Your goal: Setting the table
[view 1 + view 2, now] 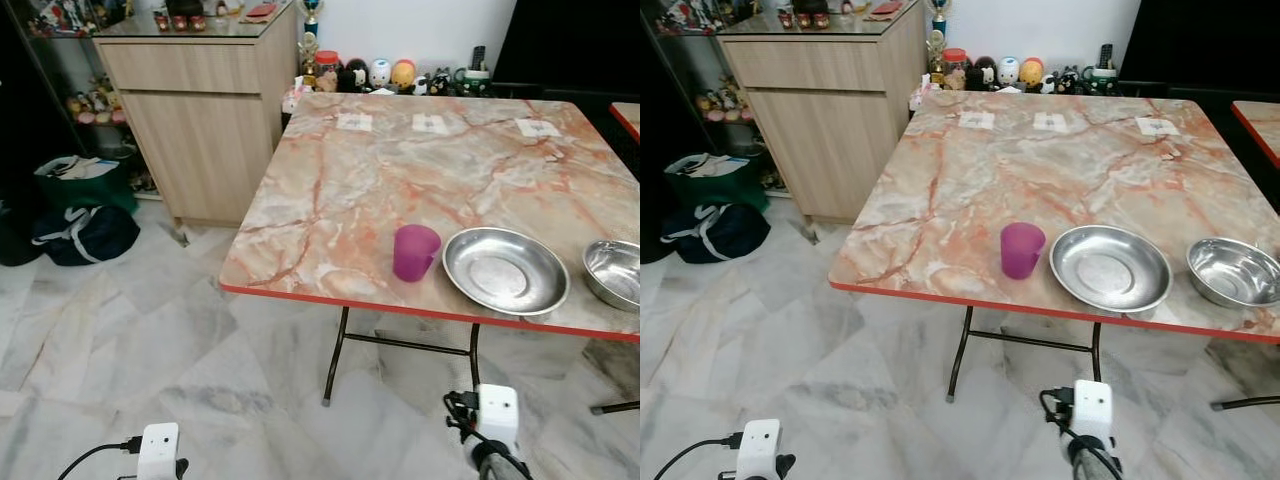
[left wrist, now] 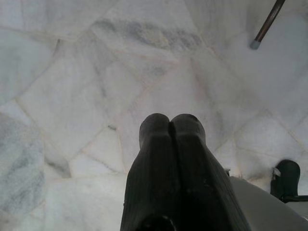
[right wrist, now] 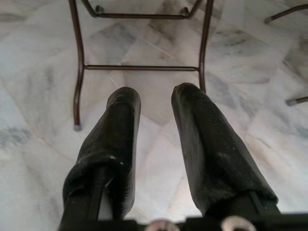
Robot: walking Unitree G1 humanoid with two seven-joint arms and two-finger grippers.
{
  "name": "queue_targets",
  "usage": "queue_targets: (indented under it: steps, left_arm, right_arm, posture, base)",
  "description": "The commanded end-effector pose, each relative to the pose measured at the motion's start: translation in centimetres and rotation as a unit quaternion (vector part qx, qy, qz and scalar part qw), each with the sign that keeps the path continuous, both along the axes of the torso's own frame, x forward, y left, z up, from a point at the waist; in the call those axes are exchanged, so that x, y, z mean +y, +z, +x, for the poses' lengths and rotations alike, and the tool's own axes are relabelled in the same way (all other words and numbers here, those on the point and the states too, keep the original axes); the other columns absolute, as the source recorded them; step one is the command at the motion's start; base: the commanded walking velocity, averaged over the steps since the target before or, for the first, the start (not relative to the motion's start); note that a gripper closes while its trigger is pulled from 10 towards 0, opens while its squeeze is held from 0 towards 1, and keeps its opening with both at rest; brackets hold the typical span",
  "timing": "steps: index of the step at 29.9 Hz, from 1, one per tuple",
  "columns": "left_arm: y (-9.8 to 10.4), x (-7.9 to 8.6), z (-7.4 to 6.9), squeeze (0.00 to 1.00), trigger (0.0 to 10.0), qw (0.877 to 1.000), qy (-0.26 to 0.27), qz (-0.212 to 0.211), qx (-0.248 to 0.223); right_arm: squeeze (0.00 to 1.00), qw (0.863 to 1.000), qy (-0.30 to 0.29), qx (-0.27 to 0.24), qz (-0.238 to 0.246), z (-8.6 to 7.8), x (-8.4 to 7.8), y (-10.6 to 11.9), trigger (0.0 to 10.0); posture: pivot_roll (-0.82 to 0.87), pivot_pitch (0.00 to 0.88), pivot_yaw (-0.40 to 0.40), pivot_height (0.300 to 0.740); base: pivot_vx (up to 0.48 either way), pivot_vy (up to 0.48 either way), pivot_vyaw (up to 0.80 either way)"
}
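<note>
A purple cup (image 1: 415,251) stands near the front edge of the marble-patterned table (image 1: 400,170). Right of it lies a shallow steel plate (image 1: 505,270), and a steel bowl (image 1: 614,272) sits at the right edge of the view. Both arms hang low in front of the table. My left gripper (image 2: 170,124) is shut with nothing in it, pointing at the floor. My right gripper (image 3: 155,100) is open and empty, facing the table's metal legs (image 3: 77,67).
A wooden cabinet (image 1: 205,110) stands left of the table. Bags (image 1: 85,225) lie on the floor beside it. Small figurines and jars (image 1: 370,75) line the wall behind the table. White tags (image 1: 430,123) lie on the table's far side. Marble floor (image 1: 130,330) spreads before me.
</note>
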State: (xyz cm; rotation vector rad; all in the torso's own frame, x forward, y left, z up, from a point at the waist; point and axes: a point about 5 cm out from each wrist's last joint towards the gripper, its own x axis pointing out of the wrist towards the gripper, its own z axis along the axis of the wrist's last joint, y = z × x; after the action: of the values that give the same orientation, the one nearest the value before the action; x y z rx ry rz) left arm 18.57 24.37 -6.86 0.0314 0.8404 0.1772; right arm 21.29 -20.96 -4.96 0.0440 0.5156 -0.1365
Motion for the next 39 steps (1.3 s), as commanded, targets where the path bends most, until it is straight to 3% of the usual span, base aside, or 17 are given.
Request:
queue_targets:
  steps: [1, 4, 11, 14, 18, 25, 26, 27, 28, 29, 30, 36, 39]
  left_arm:
    - [-0.2, 0.0, -0.4, 0.00, 10.0, 1.000, 0.009, -0.002, 0.004]
    - [-0.2, 0.1, -0.4, 0.00, 10.0, 1.000, 0.013, -0.002, 0.000]
    - [-0.2, 0.7, -0.9, 0.00, 10.0, 1.000, 0.017, 0.003, 0.002]
    - [-0.2, 0.7, -1.0, 0.00, 10.0, 1.000, 0.015, 0.004, 0.005]
    - [0.0, 0.7, -0.6, 0.00, 10.0, 1.000, 0.016, 0.003, -0.004]
    - [0.0, 0.7, -0.6, 0.00, 10.0, 1.000, 0.015, 0.004, -0.004]
    - [0.0, 0.7, -0.6, 0.00, 10.0, 1.000, 0.015, 0.004, -0.005]
    - [0.0, 0.7, -0.6, 0.00, 10.0, 1.000, 0.015, 0.004, -0.005]
    - [0.0, 0.7, -0.5, 0.00, 10.0, 1.000, 0.015, 0.004, -0.005]
    - [0.0, 0.7, -0.5, 0.00, 10.0, 1.000, 0.015, 0.004, -0.005]
    - [0.0, 0.6, -0.5, 0.00, 10.0, 1.000, 0.015, 0.003, -0.004]
    - [-0.1, 0.6, -0.7, 0.00, 10.0, 1.000, 0.018, 0.003, -0.002]
    - [-0.2, 0.5, -0.7, 0.00, 10.0, 1.000, 0.019, 0.002, -0.002]
  right_arm:
    - [0.00, 1.000, 0.001, 0.001, -0.004, -0.2, 0.0, -0.1, 10.0]
    - [0.00, 1.000, -0.001, -0.018, -0.014, -0.3, -0.1, 0.2, 10.0]
    - [0.00, 0.990, -0.010, -0.138, -0.032, 0.9, 0.3, 3.0, 10.0]
    - [0.00, 0.988, -0.067, -0.138, -0.012, 1.1, 0.0, 3.5, 10.0]
    - [0.00, 0.981, -0.022, -0.185, -0.044, 1.5, 1.1, 6.1, 10.0]
    - [0.00, 0.973, -0.053, -0.218, -0.062, 1.2, 0.7, 8.9, 10.0]
    - [0.45, 0.972, -0.064, -0.220, -0.062, 1.1, 0.4, 9.2, 10.0]
    - [0.45, 0.972, -0.064, -0.220, -0.062, 1.1, 0.4, 9.2, 10.0]
    - [0.82, 0.971, -0.073, -0.220, -0.062, 1.1, 0.3, 9.4, 10.0]
    - [0.82, 0.970, -0.079, -0.219, -0.061, 1.0, 0.1, 9.5, 10.0]
    - [1.00, 0.969, -0.097, -0.219, -0.054, 1.0, -0.1, 10.0, 10.0]
    - [1.00, 0.965, -0.124, -0.228, -0.043, 1.4, -0.6, 11.3, 10.0]
    - [1.00, 0.961, -0.133, -0.241, -0.029, 2.4, -1.1, 12.0, 10.0]
  posture:
    - [0.02, 0.000, -0.032, 0.740]
    - [0.04, 0.000, -0.044, 0.740]
    - [0.02, 0.000, -0.024, 0.740]
    - [0.02, 0.000, -0.022, 0.740]
    - [0.02, 0.000, -0.021, 0.740]
    - [0.01, 0.000, -0.020, 0.740]
    - [0.01, 0.000, -0.020, 0.740]
    - [0.01, 0.000, -0.020, 0.740]
    - [0.01, 0.000, -0.017, 0.740]
    - [0.01, 0.000, -0.017, 0.740]
    - [0.01, 0.000, -0.016, 0.740]
    - [0.01, 0.000, -0.017, 0.740]
    - [0.01, 0.000, -0.018, 0.740]
  base:
    - [0.000, 0.000, 0.00]
    - [0.000, 0.000, 0.00]
    - [0.000, 0.000, 0.00]
    - [0.000, 0.000, 0.00]
    - [0.000, 0.000, 0.00]
    - [0.000, 0.000, 0.00]
    - [0.000, 0.000, 0.00]
    - [0.000, 0.000, 0.00]
    - [0.000, 0.000, 0.00]
    - [0.000, 0.000, 0.00]
    - [0.000, 0.000, 0.00]
    - [0.000, 0.000, 0.00]
    - [0.000, 0.000, 0.00]
